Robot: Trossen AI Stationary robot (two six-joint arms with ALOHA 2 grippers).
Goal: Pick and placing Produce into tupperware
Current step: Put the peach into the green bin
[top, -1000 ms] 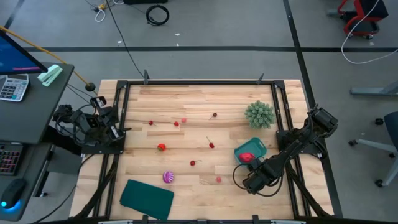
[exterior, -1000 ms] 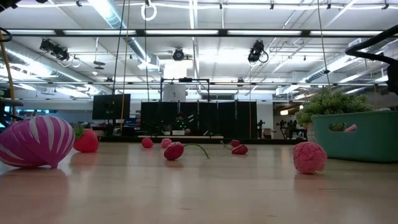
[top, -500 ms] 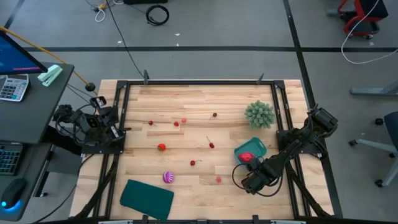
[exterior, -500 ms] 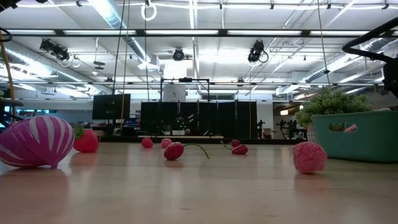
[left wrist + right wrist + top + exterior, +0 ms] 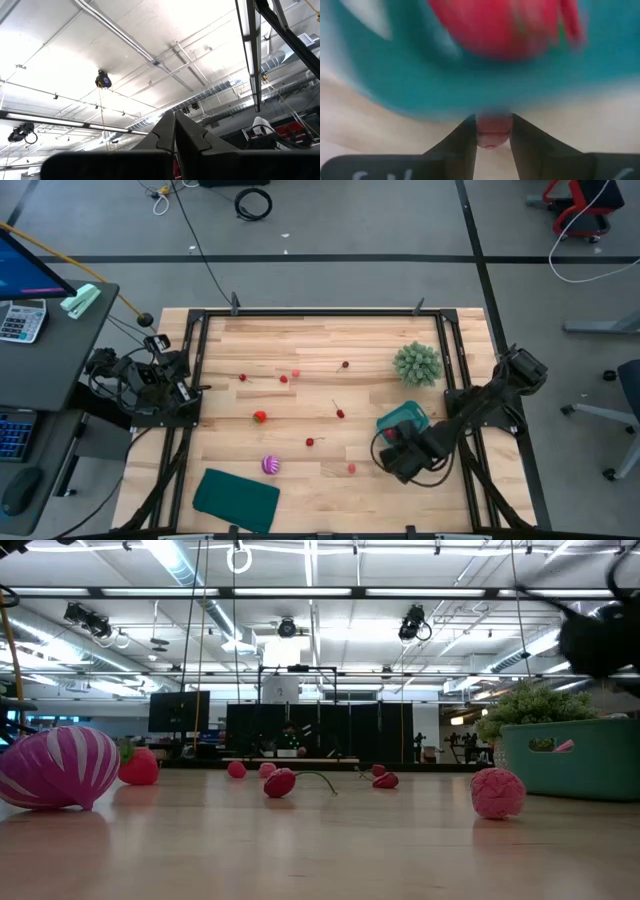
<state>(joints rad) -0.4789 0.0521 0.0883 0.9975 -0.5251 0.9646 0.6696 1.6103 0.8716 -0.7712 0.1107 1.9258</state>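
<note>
My right pincer (image 5: pixel 397 442) hangs at the near corner of the teal tupperware (image 5: pixel 410 417), close to the right edge of the surface (image 5: pixel 300 405), with bare wood open toward the middle. Its fingers (image 5: pixel 465 142) are narrowed on a small pink-red piece (image 5: pixel 493 131); a bigger red fruit (image 5: pixel 495 25) lies in the tub beyond. My left pincer (image 5: pixel 175 135), fingers pressed together, waits off the left edge, tilted up at the ceiling. Scattered produce includes a striped ball (image 5: pixel 270 465) beside a dark teal sheet (image 5: pixel 236 498).

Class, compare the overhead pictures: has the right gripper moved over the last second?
Yes. The right gripper, shut on a small red piece, has shifted up the picture toward the tupperware and now covers the tub's near corner.
</note>
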